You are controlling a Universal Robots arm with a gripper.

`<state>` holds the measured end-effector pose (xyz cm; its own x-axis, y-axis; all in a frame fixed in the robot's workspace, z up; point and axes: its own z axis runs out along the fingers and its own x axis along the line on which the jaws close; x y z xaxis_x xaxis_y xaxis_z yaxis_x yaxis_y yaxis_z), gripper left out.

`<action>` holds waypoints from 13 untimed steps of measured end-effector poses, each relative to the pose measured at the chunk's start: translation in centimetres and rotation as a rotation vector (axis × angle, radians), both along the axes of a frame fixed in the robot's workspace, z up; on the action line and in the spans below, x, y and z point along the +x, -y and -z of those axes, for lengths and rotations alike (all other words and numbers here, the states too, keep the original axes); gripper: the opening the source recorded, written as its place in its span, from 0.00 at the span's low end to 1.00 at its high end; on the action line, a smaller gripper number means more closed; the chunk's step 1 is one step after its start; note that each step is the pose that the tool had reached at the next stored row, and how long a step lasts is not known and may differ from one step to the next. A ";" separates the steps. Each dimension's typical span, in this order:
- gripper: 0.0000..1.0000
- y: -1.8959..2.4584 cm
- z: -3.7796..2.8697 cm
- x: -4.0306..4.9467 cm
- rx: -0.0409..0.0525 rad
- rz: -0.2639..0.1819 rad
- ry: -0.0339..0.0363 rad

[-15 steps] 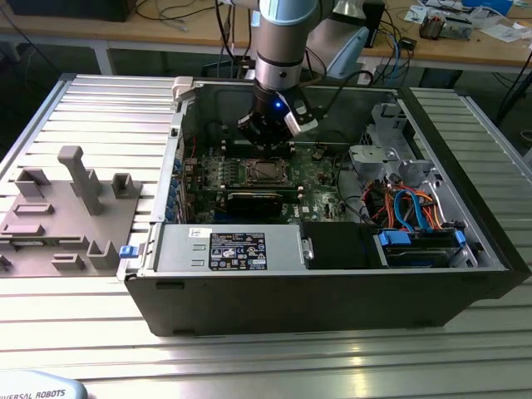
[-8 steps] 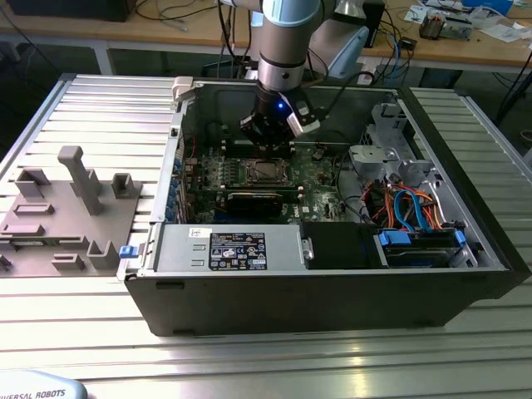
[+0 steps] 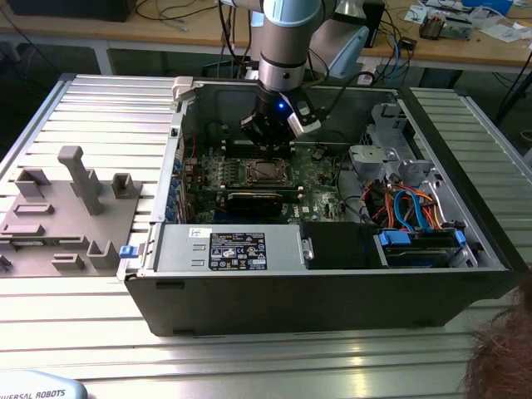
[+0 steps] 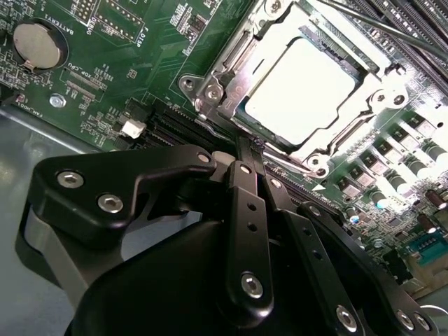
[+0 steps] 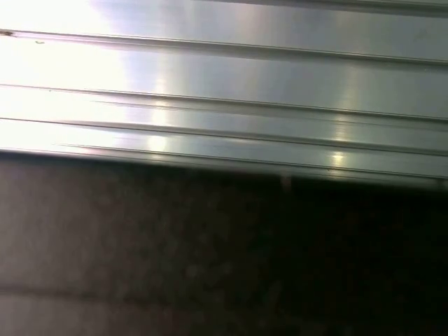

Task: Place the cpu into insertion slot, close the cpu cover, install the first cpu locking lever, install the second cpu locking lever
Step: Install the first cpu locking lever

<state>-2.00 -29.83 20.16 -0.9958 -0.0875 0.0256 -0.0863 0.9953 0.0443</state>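
On the ribbed metal table, at the exterior view's left, a grey fixture with upright blocks lies just beside the open computer case. Inside the case, from left to right: a green board, a labelled power supply along the near wall, then a drive bay with blue and orange cables. The arm reaches down from above, and the gripper hangs over the board just behind the socket. In the second wrist view the black fingers are drawn together, tips meeting, grasping nothing. The cpu, a bright silver square, sits in the socket. The cpu cover lies closed around it, framing the chip. A coin cell sits well apart on the board
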 end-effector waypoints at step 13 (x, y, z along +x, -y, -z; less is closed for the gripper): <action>0.11 0.00 -0.64 0.00 -0.0002 0.000 0.0000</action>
